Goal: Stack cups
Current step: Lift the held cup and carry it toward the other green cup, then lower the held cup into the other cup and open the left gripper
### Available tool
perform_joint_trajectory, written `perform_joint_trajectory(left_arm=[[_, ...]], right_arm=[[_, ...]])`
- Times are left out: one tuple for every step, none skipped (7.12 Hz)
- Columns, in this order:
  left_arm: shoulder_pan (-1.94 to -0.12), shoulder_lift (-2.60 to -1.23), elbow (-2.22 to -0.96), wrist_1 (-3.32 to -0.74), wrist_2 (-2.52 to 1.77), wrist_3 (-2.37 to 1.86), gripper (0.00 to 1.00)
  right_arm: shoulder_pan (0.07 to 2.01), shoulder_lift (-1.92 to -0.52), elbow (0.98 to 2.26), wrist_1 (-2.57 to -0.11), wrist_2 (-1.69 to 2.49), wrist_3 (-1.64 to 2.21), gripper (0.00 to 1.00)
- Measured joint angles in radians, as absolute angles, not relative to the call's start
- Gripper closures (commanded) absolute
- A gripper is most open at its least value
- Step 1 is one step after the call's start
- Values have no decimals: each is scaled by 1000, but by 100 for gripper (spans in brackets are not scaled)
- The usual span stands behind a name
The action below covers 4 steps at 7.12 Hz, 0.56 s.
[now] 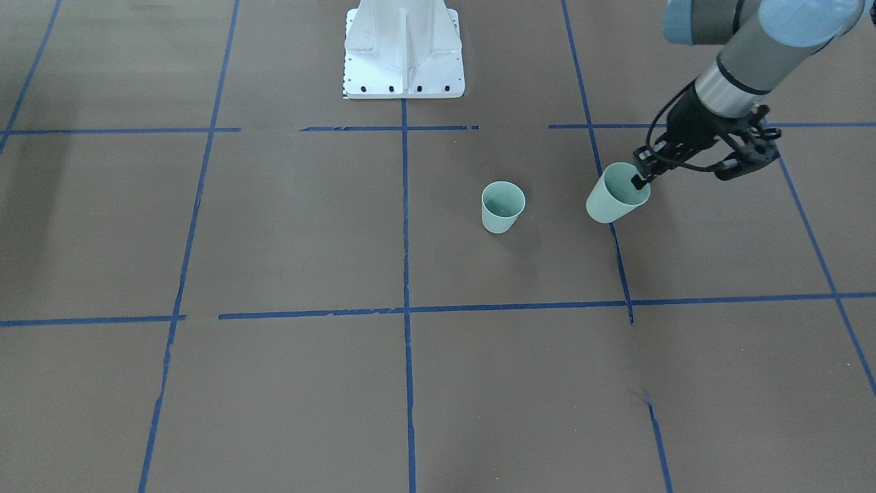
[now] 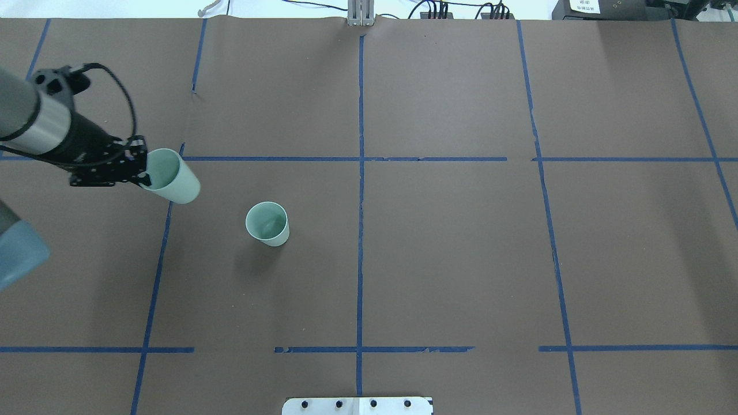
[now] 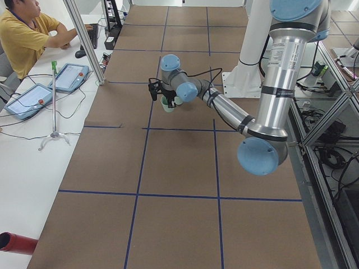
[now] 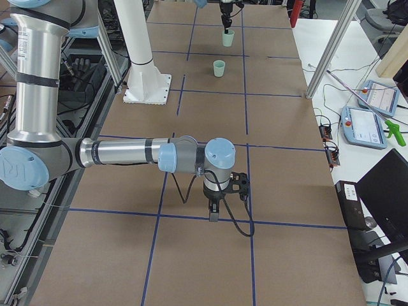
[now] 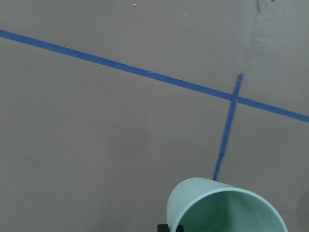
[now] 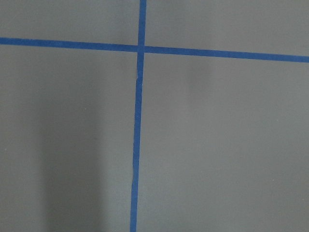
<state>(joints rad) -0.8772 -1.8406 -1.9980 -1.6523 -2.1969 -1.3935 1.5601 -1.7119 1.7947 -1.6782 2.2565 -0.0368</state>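
While the left end effector [image 1: 642, 179] is closed on the rim of the held cup [image 1: 611, 200], one finger sits inside the mouth and the other outside the wall, so the grip pinches a single thickness of plastic. Hanging from that grip, the held cup is tilted, its open mouth turned back toward the end effector and its narrower base pointing away from it (the base clears the counter [image 1: 274, 226]). The second cup [image 1: 503, 207] stands upright on the counter, mouth up, apart from the left end effector on the side toward which the held cup's base points; the two cups do not touch. Blue tape lines [image 1: 405, 226] divide the brown counter into a grid, and one of them runs beneath the held cup. The right end effector [image 4: 213, 215] points down at the counter close to a tape line, well apart from both cups; it appears only in the side view, so how far it is open cannot be told, and its wrist camera shows only counter and a tape crossing.
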Motion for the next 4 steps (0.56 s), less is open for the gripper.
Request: perform_joint_trajectory(left_arm=[[-820, -1931, -1997, -1564, -2164, -1467, 100], [-773, -1971, -1995, -1529, -2140, -1517, 100], [-734, -1993, -1993, -1516, -2117, -1548, 100], [-710, -2003, -1989, -1513, -2102, -1562, 100]], right_arm=[[1560, -1712, 1795, -1678, 2256, -37, 0], [1560, -1712, 1795, -1678, 2256, -37, 0], [1560, -1712, 1795, -1678, 2256, -37, 0], [1559, -1712, 1795, -1678, 2256, -37, 0]])
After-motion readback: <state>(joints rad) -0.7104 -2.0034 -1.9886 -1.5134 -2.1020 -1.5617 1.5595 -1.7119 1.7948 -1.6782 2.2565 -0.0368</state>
